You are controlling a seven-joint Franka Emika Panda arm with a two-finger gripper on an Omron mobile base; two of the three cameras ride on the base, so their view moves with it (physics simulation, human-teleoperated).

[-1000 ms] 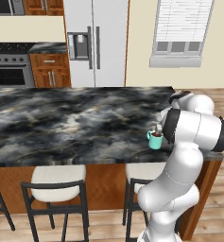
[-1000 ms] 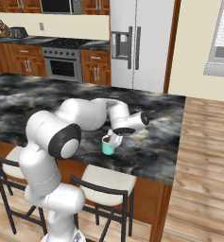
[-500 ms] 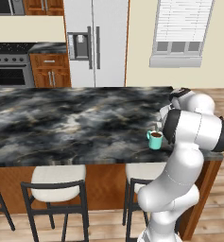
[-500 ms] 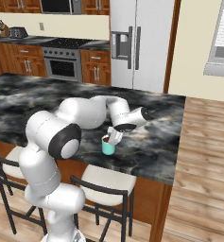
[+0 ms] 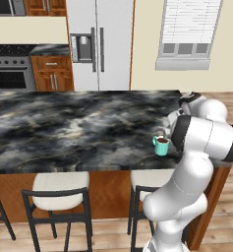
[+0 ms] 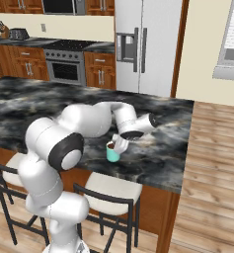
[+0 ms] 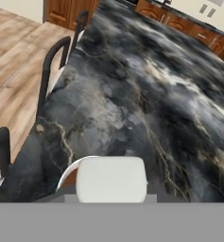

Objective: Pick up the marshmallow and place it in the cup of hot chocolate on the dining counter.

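The teal cup of hot chocolate [image 5: 161, 145] [image 6: 112, 152] stands near the front right edge of the dining counter [image 5: 64, 128] [image 6: 163, 148] [image 7: 132, 94], its dark drink showing. My gripper [image 6: 120, 143] [image 5: 161, 133] hangs right above the mug, pointing down at it. In the hand view the off-white marshmallow [image 7: 111, 179] sits large at the bottom centre, held in the shut gripper. The cup's pale rim [image 7: 68, 171] curves out from behind the marshmallow, with a sliver of brown liquid inside it. The marshmallow hides my fingertips.
White-cushioned black stools [image 5: 59, 193] [image 6: 110, 190] [image 7: 52, 61] line the counter's near side. My own arm [image 5: 201, 138] bends over the counter's right end. The fridge [image 5: 99, 44], stove [image 6: 66, 64] and wood cabinets stand beyond the counter. Wood floor [image 6: 212, 163] lies to the right.
The hand has shifted only slightly over the mug. The marshmallow stays in the grip and the mug has not moved.
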